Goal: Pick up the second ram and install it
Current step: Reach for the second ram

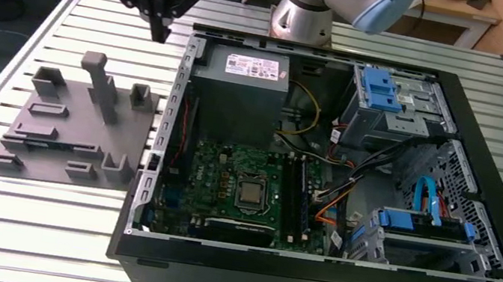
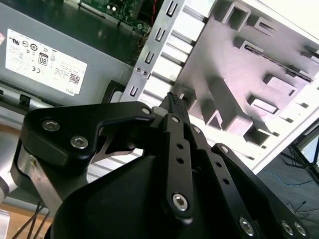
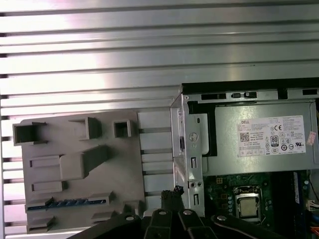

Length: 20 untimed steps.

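Observation:
The second ram [image 3: 65,203] stands on its long edge in a long slot of the grey fixture plate [image 3: 79,164], seen edge-on as a dark strip [image 2: 279,65] and as a thin dark line [image 1: 48,145] near the plate's front. My gripper [image 1: 159,34] hangs high above the slatted table, between the fixture's far end and the computer case's back left corner. Its black fingertips [image 2: 173,101] are pressed together with nothing between them, and they also point down in the first wrist view [image 3: 172,193]. The ram is well away from the gripper.
The open computer case [image 1: 477,245] fills the exterior view's right, with motherboard [image 1: 231,176], CPU socket [image 1: 251,194], power supply [image 1: 240,82] and blue drive brackets [image 1: 381,89]. A tall post [image 1: 99,83] rises from the fixture. The arm's base [image 1: 301,20] stands behind the case.

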### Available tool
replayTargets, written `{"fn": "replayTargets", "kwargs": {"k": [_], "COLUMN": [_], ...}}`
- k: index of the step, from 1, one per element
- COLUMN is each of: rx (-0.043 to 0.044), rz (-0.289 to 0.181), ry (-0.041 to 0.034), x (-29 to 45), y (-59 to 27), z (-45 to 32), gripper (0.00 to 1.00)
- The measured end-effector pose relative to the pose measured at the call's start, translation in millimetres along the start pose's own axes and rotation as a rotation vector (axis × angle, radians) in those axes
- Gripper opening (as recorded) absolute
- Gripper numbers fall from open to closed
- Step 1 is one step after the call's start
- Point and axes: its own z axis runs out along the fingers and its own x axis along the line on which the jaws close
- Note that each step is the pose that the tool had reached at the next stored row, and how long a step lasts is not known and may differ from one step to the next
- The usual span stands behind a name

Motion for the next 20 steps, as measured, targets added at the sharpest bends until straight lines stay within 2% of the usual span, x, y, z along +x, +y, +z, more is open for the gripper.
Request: {"fn": "replayTargets", "kwargs": {"k": [11,20], "rx": [-0.0001,-0.0001], "rz": [0.000,0.000], "ry": [-0.0001,0.0000], "x": [20.3,32.4], "y": [-2.9,-5.6], "z": [1.4,2.6], "gripper": [0.11,0.11]}}
